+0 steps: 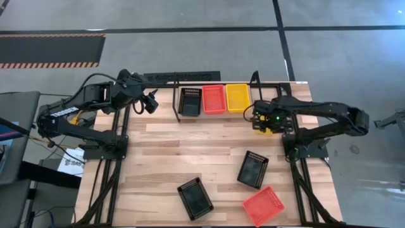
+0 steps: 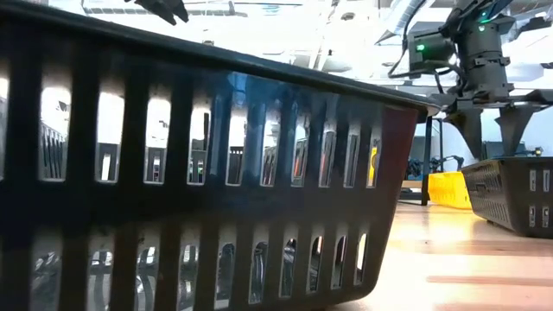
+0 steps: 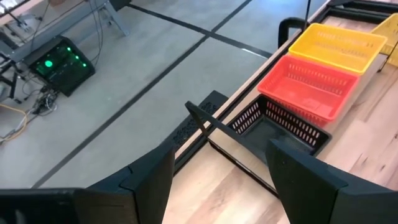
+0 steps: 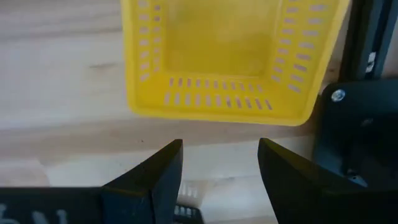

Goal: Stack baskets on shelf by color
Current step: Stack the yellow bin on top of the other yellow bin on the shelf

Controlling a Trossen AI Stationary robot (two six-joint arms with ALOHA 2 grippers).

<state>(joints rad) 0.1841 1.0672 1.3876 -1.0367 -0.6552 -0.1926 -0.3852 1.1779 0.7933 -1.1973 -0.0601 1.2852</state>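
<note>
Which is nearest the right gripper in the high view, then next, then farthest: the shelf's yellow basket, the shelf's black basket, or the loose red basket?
From the right gripper:
1. Yellow basket, at the shelf's right end, just beside the gripper.
2. Black basket, at the shelf's left end.
3. Loose red basket, at the table's near right edge.

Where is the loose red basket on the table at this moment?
In the high view the loose red basket lies at the table's near right corner, tilted, just below one black basket and right of another black basket.
</note>
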